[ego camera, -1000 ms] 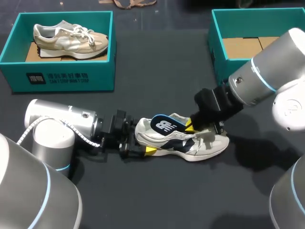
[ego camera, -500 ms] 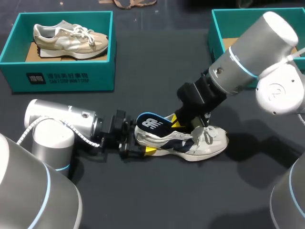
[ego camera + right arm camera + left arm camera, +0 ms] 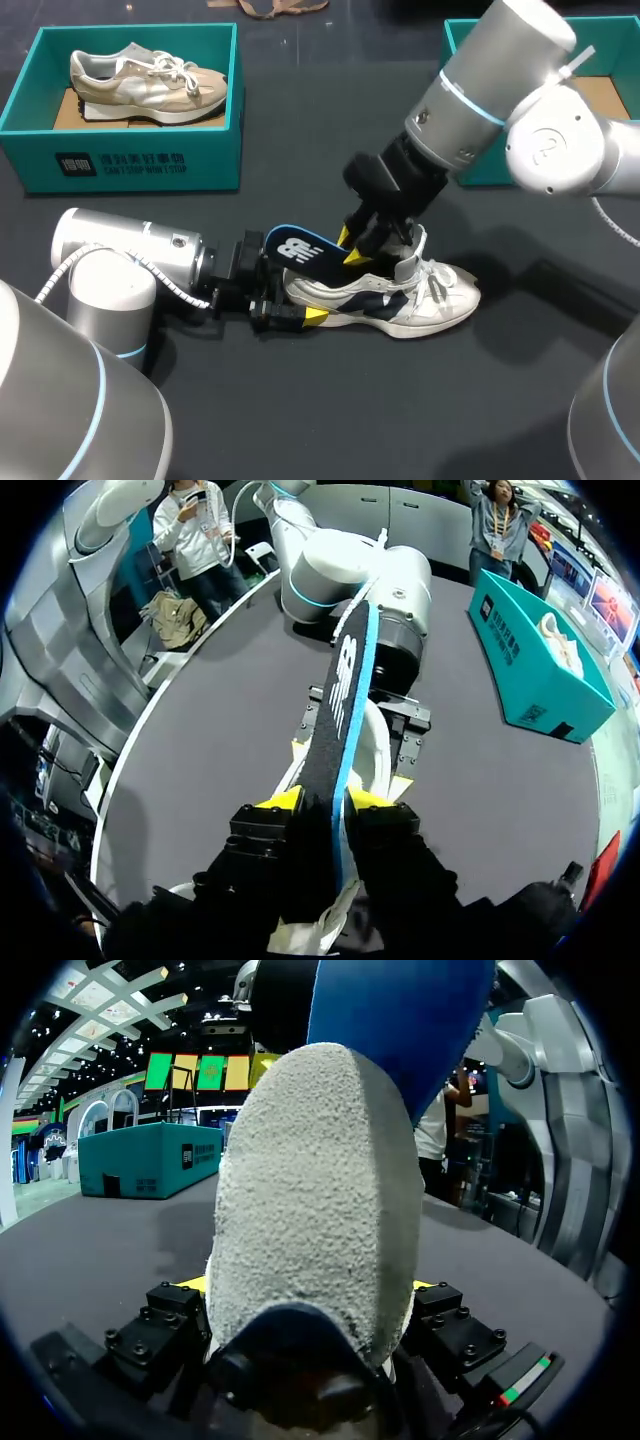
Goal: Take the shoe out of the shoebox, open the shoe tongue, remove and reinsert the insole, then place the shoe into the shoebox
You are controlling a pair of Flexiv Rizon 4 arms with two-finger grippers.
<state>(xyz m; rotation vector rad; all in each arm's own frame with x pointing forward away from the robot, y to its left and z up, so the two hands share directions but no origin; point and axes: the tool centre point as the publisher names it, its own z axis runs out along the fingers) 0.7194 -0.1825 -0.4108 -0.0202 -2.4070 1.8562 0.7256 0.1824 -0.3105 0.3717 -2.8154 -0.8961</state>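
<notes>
Shoe (image 3: 400,300) sits on the worktop (image 3: 300,420) between the boxes, heel clamped in the left tool (image 3: 290,297). Right tool (image 3: 352,248) pinches the insole (image 3: 300,248), which angles up out of the shoe.

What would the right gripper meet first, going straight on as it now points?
Probably the heel of the shoe, just ahead of the right gripper, then the left gripper; depth is unclear.

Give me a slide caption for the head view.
Right gripper holds the blue insole partly out of the white shoe while the left gripper clamps its heel.
</notes>
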